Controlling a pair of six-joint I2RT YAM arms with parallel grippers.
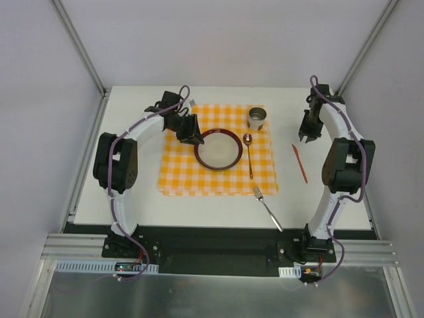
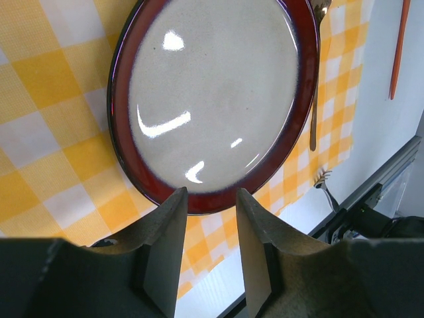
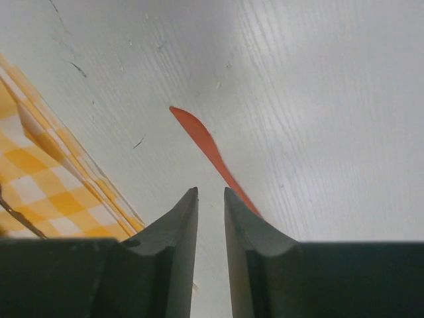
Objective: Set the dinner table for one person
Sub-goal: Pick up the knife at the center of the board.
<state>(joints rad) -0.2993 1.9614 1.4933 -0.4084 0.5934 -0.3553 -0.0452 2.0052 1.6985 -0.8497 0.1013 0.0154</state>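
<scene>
On the large white matte rectangular dinner table (image 1: 132,199), spanning the top view, lies an orange-and-white checked cloth (image 1: 179,173). The left wrist view shows the left gripper (image 2: 211,193) with jaws apart, empty, at the red-rimmed grey plate (image 2: 212,93). The right wrist view shows the right gripper (image 3: 211,192) narrowly parted, empty, beside the slim orange knife (image 3: 205,147).
</scene>
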